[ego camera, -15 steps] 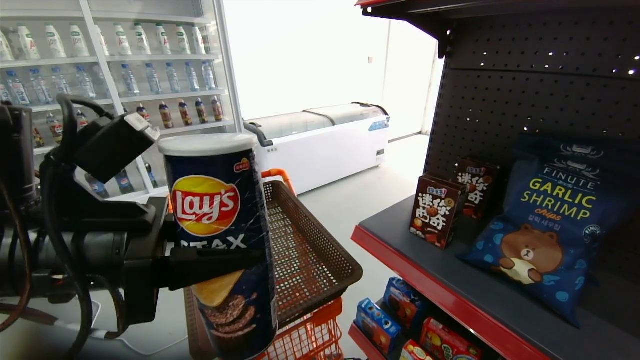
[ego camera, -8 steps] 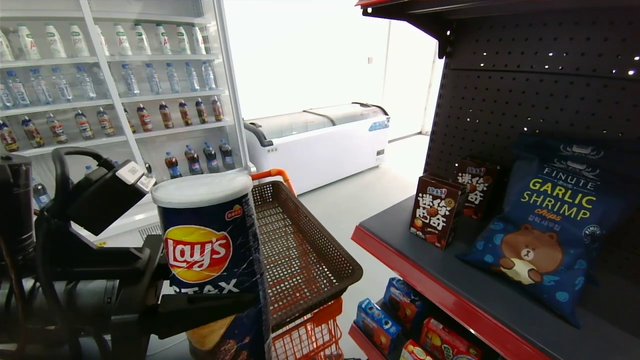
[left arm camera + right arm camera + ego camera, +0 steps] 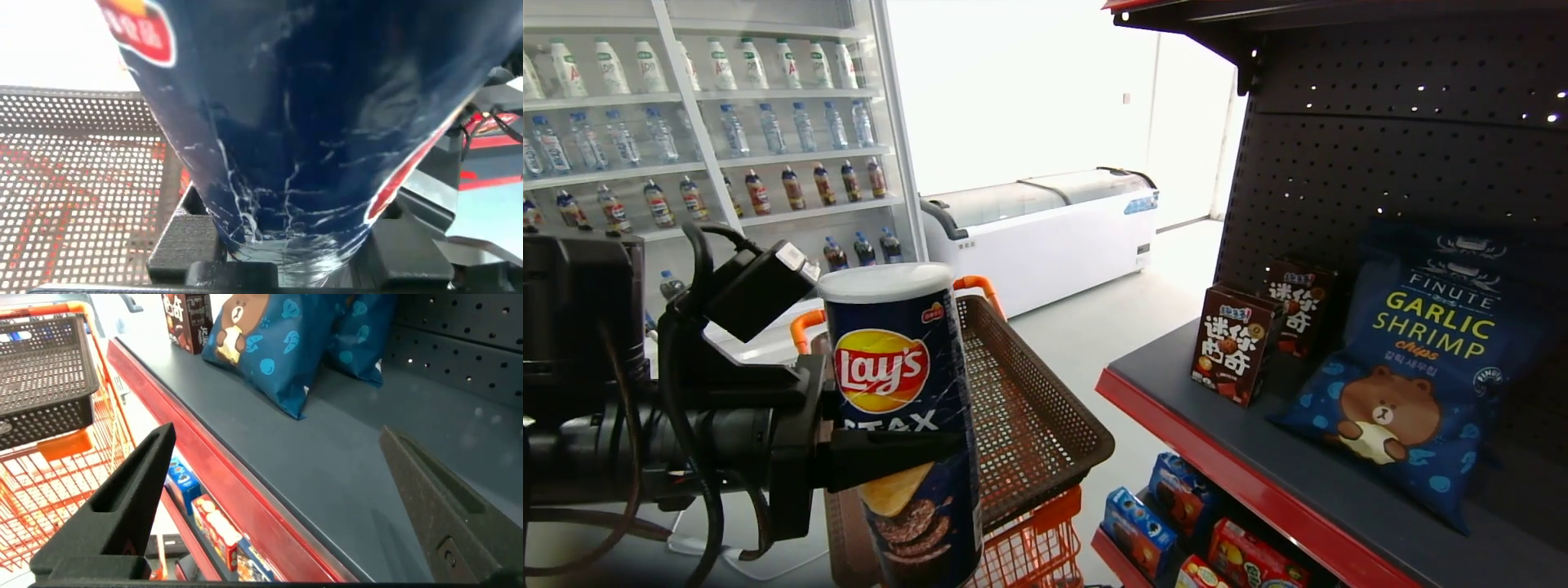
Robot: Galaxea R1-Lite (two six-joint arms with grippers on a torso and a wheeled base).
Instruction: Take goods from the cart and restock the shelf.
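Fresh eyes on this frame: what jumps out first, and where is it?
The tall dark-blue chip can dominates the head view, upright and clamped in the left claw in front of the cart's brown basket. To the right, a blue bear-printed snack bag leans on the dark shelf beside two brown boxes.

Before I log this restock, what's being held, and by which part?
Left end effector grips the tall dark-blue chip can around its middle; right end effector holds nothing.
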